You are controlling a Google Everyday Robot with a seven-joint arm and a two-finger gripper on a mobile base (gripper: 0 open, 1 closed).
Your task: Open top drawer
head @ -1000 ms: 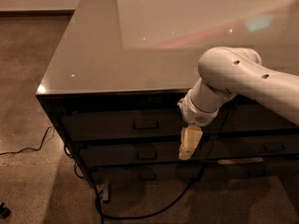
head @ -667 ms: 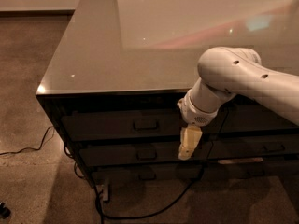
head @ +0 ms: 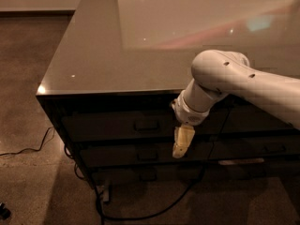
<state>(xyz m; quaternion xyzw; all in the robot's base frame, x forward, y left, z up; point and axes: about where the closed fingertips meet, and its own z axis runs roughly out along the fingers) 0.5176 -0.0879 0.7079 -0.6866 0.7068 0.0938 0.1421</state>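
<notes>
From my station I see the gripper (head: 182, 142) just below the centre of the frame. It points down in front of the cabinet (head: 93, 55), at the end of the white arm (head: 243, 81) that reaches in from the right. I cannot tell whether it is wide or narrow. The top drawer (head: 112, 127) sits under the glossy top, left of centre, with its front flush. Its pull (head: 146, 124) is just left of the gripper. A black cable (head: 154, 211) lies on the floor below.

No words, numbers or signs can be read on the top drawer (head: 103, 125), on the shiny cabinet top (head: 117, 46) or on the gripper (head: 182, 143), which hangs to the right of the top drawer's small pull (head: 146, 124) and a bit lower.
</notes>
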